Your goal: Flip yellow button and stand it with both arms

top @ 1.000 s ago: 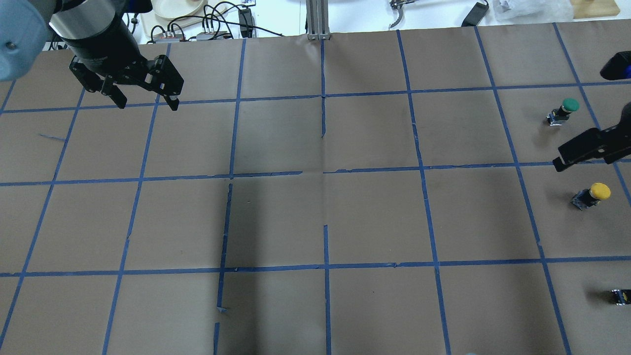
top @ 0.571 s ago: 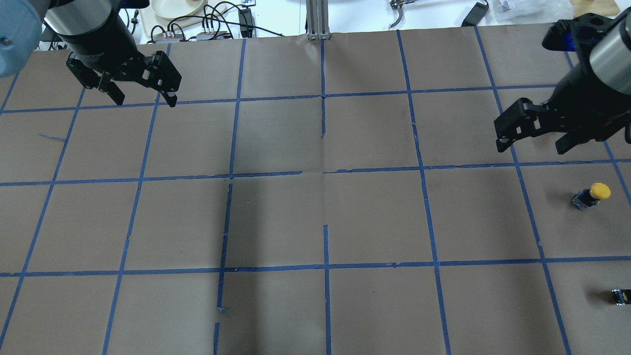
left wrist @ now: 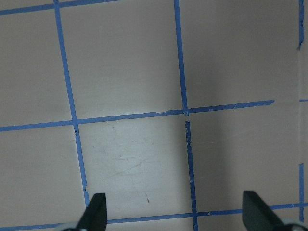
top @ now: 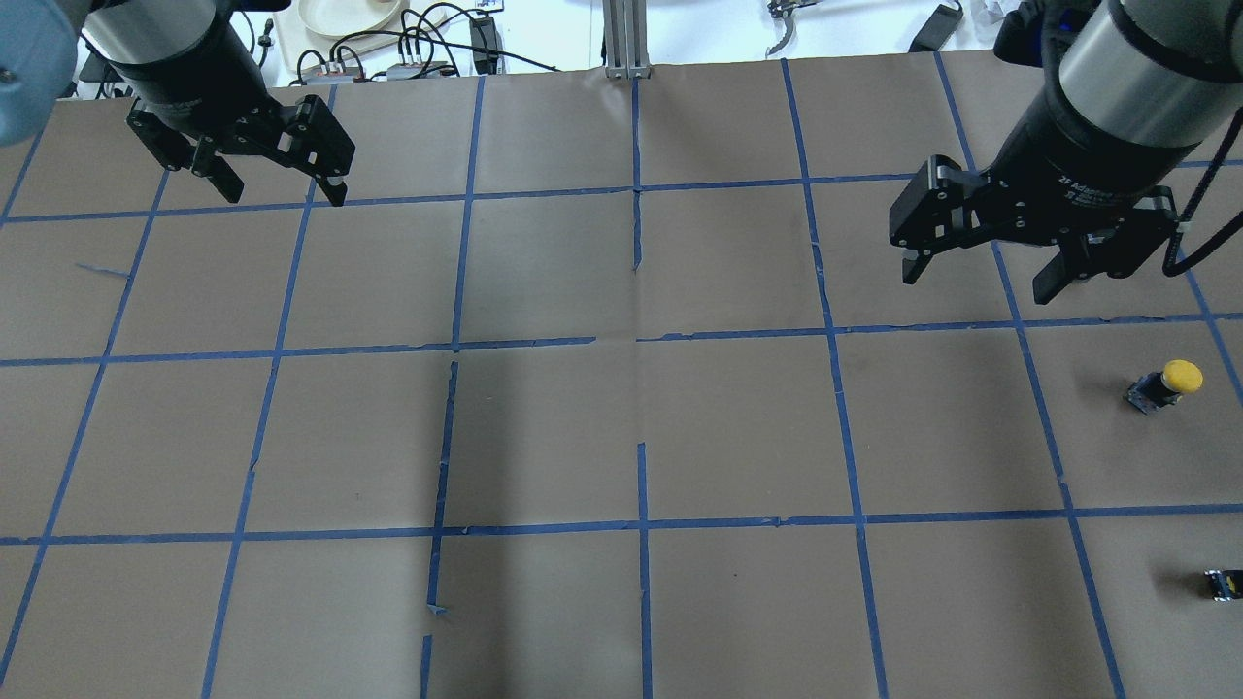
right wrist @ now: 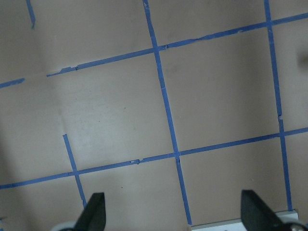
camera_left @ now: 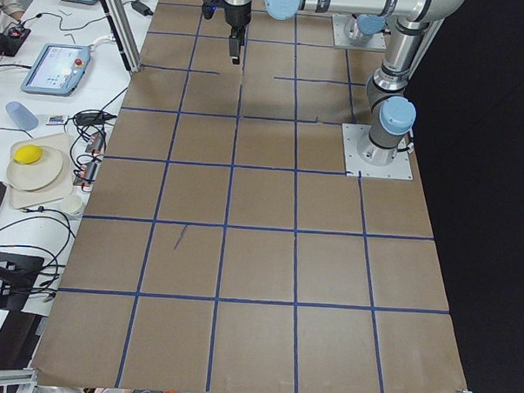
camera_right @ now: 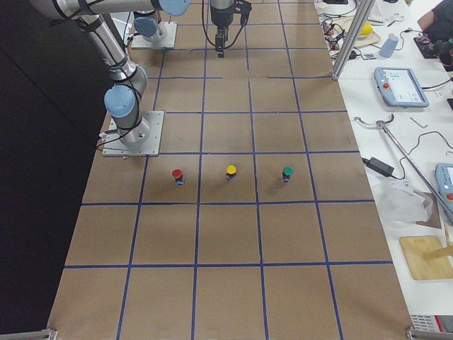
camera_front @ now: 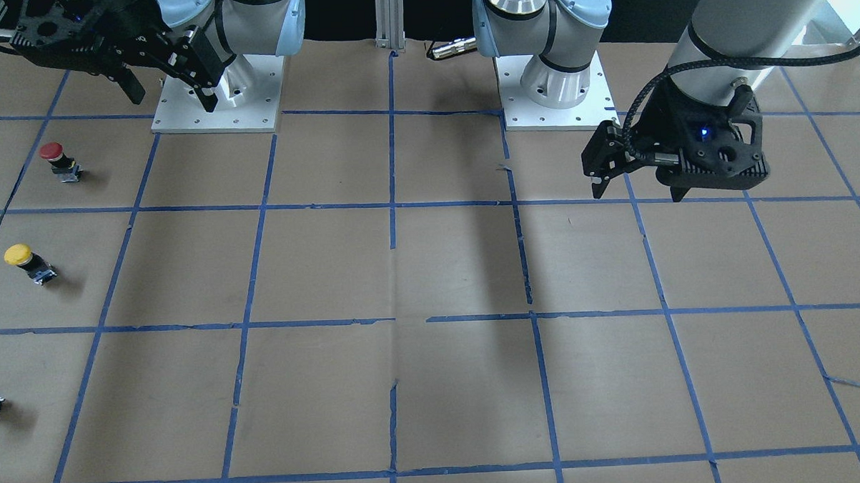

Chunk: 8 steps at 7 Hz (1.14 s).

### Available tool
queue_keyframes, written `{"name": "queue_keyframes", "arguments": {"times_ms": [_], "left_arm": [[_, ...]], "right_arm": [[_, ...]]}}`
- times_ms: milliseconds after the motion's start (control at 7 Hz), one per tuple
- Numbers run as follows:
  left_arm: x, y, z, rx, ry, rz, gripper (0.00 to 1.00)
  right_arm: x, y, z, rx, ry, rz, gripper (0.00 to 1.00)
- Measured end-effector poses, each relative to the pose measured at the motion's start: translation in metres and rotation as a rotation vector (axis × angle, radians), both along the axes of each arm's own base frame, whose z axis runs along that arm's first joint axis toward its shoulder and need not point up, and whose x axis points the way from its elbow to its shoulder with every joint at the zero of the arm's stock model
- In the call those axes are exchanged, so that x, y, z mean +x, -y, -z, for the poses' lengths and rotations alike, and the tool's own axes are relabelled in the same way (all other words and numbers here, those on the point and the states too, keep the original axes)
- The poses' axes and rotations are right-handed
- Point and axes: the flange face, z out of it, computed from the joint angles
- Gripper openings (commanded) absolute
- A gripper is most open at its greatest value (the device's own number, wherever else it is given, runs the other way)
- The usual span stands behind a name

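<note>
The yellow button [top: 1166, 384] has a round yellow cap on a dark block body. It stands alone, cap up, on the brown paper at the right edge of the overhead view. It is at the left in the front view [camera_front: 27, 262]. My right gripper [top: 979, 273] is open and empty. It hangs high over the table, up and to the left of the button, not touching it. My left gripper [top: 279, 191] is open and empty at the far left. Both wrist views show only taped paper between wide-apart fingertips [left wrist: 97, 213] [right wrist: 95, 211].
A red-capped button [camera_front: 58, 160] and a green-capped button [camera_right: 287, 172] stand in line with the yellow one. The right arm hides the green one in the overhead view. The red one's dark body shows at the right edge, its cap out of view. Blue tape grids the paper.
My right arm has swung in from the right edge toward the table's middle and now covers the green button. My left gripper has stayed in place. The yellow button has not moved.
</note>
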Motion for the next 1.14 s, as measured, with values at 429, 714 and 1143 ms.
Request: {"name": "queue_keyframes", "arguments": {"times_ms": [429, 714, 1143], "left_arm": [[-0.0011, 0.0041, 0.0006, 0.001, -0.022, -0.003, 0.99], [-0.0027, 0.0062, -0.0008, 0.008, -0.018, -0.001, 0.99], [-0.008, 0.0024, -0.0022, 0.027, -0.013, 0.007, 1.0]], "right_arm": [[-0.0054, 0.0026, 0.0115, 0.004, -0.065, -0.012, 1.0], [-0.0065, 0.0014, 0.0098, -0.006, -0.077, -0.013, 1.0], [-0.0058, 0.0001, 0.0087, -0.009, -0.071, -0.012, 1.0]]}}
